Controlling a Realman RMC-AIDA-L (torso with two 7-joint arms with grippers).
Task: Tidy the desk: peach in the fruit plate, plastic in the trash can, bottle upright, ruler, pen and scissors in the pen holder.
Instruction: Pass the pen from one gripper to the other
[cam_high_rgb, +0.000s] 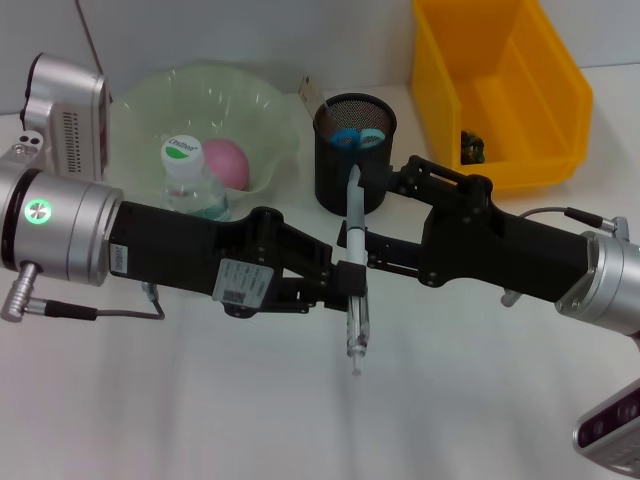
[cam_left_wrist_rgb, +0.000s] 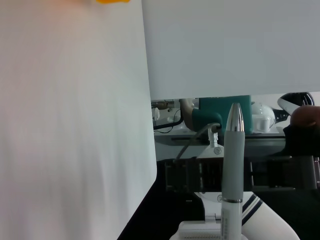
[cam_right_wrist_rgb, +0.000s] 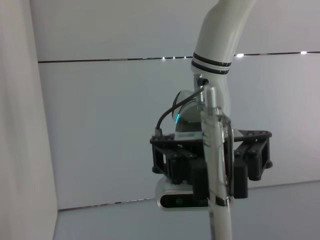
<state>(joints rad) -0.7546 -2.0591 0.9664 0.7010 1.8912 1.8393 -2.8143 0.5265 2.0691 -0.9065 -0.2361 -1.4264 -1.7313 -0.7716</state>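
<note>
Mid-desk, the left pincer clamps the pen (cam_high_rgb: 355, 262) (head view).

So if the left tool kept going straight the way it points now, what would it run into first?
The left tool points across the desk at the right tool, with the pen level between them. It would press the pen into the right tool at once; only the left appears shut on it, though depth between them is hard to judge.

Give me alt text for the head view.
Both grippers, left and right, meet mid-table at a pen, just before the pen holder. Behind stand a bottle, a peach in its plate, and a yellow bin.
</note>
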